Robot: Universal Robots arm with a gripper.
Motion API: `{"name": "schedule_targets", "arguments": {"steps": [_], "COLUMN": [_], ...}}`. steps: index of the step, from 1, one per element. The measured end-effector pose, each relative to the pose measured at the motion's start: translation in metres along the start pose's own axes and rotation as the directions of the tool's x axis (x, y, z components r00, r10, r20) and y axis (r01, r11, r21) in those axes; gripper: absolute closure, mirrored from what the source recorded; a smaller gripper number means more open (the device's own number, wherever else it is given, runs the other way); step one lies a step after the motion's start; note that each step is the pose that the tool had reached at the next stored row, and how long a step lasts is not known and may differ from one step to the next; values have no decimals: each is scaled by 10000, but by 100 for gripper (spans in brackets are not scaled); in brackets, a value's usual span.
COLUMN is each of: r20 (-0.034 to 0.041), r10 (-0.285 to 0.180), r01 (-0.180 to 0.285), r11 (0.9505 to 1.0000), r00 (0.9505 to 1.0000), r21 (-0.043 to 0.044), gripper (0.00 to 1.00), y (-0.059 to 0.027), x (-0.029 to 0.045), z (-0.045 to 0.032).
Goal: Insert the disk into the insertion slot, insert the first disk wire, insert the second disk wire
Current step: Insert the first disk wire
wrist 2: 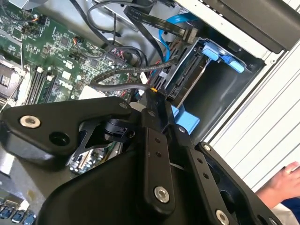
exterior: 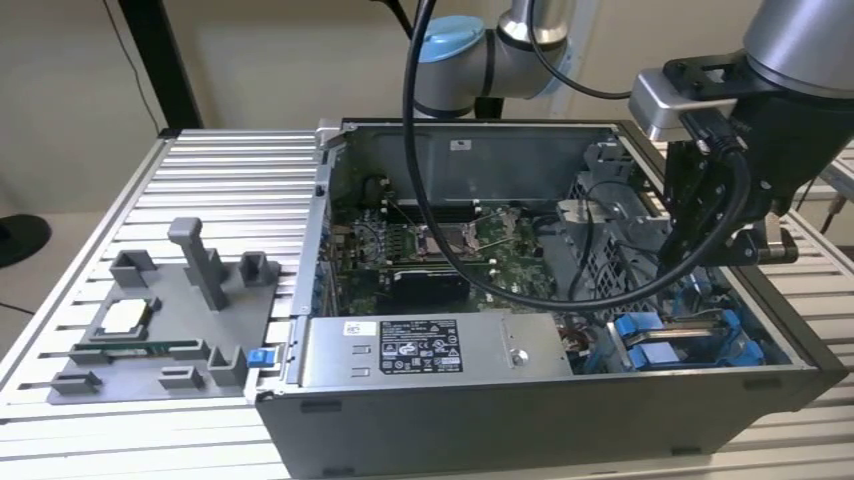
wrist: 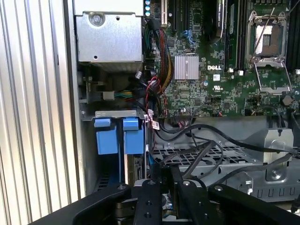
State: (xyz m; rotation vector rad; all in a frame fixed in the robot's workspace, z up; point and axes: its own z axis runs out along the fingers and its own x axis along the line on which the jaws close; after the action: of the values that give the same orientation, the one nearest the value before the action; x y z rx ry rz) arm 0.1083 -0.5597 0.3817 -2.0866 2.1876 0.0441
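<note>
Pinching a limp disk wire (wrist 2: 119, 82) by its stiff plug with the pincer (wrist 2: 157, 99) seemingly clenched, we are hovering beside the rigid, fragile disk (exterior: 667, 340), seated in the case (exterior: 534, 425) at the exterior view's lower right, graspable by its blue carrier (exterior: 641, 335).

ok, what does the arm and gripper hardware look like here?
Arm: silver-grey tubes with light blue joint caps. Gripper: matte black, flat linkage bars dotted with silver screws. A grey box is mounted at the wrist, and a thick black cable loops off the arm.
</note>
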Motion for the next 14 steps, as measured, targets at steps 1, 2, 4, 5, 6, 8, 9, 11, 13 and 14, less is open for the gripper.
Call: {"name": "schedule_targets", "arguments": {"steps": [1, 2, 4, 5, 6, 8, 9, 11, 13, 14], "r20": [0, 1, 2, 2, 2, 2, 2, 0, -3, -6], "r10": [0, 0, 0, 0, 0, 0, 1, 6, 11, 14], "r01": [0, 0, 0, 0, 0, 0, -1, -6, -11, -14], "r11": [10000, 10000, 10000, 10000, 10000, 10000, 10000, 10000, 9999, 9999], "r00": [10000, 10000, 10000, 10000, 10000, 10000, 10000, 10000, 10000, 10000], "r21": [0, 0, 0, 0, -1, -2, -9, -49, -109, -143], "gripper": [100, 100, 100, 100, 100, 100, 100, 100, 100, 100], "y": [0, 0, 0, 0, -2, -21, -42, -102, -168, -203], "x": [0, 0, 0, 0, 0, 2, 2, 6, 7, 8], "z": [0, 0, 0, 0, 0, 2, 4, 10, 19, 23]}}
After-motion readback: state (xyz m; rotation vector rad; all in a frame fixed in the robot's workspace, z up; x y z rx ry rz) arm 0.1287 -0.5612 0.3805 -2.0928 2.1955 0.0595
